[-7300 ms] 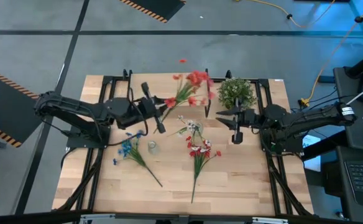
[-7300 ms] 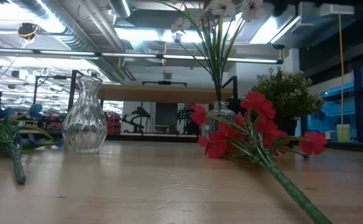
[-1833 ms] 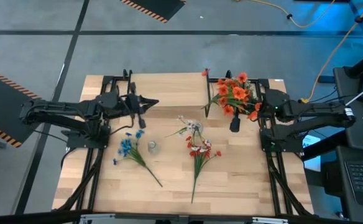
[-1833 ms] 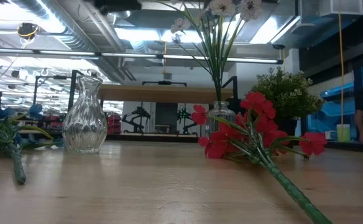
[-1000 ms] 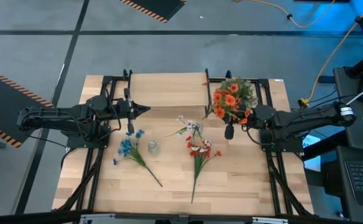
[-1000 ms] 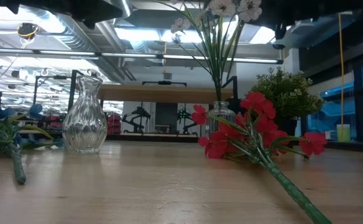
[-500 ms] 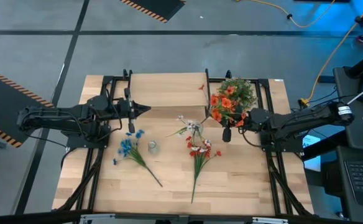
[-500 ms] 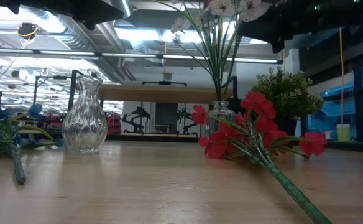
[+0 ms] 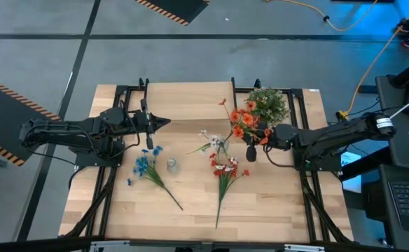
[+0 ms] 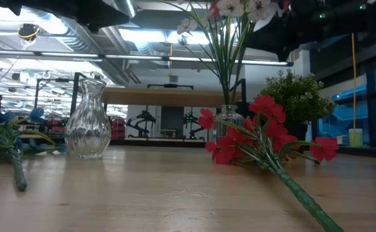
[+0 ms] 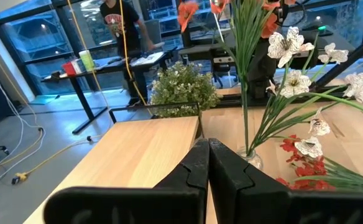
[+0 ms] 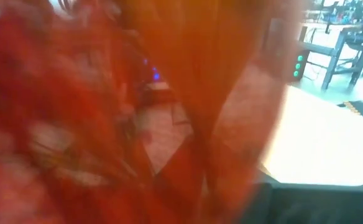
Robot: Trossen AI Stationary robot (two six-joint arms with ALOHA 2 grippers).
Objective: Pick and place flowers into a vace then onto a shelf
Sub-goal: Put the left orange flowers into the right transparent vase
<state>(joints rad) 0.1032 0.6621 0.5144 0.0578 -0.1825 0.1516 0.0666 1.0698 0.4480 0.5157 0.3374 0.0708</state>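
My right gripper [image 9: 251,149] holds the orange-red sprig [image 9: 242,126] in the air beside the small glass vase [image 9: 220,145] that holds the white sprig [image 11: 296,81]. Orange blossoms [image 12: 107,106] fill the right wrist view. The red sprig [image 9: 224,171] and the blue sprig [image 9: 146,165] lie flat on the table. An empty clear vase [image 10: 89,120] stands between them. My left gripper [image 11: 207,149] is shut and hovers over the left end of the shelf [image 9: 190,103]. My right gripper is shut on the orange-red sprig, high on its green stem [image 11: 245,74]. Its own blossoms hide the exact place of contact. The sprig is lifted clear of the table and stands nearly upright, with its blossoms [image 11: 186,11] above the white flowers.
A round bushy green plant [image 9: 267,105] stands at the table's far right, behind my right arm. Black frame rails [image 9: 110,189] run along both sides of the table. Bare wood [image 9: 274,203] lies toward the near edge. A person shows in the room beyond the table.
My right gripper has carried the orange-red sprig from in front of the bushy plant toward the table's left and a little nearer. It now stands close beside the small vase with the white sprig. The left arm has moved down and to the left.
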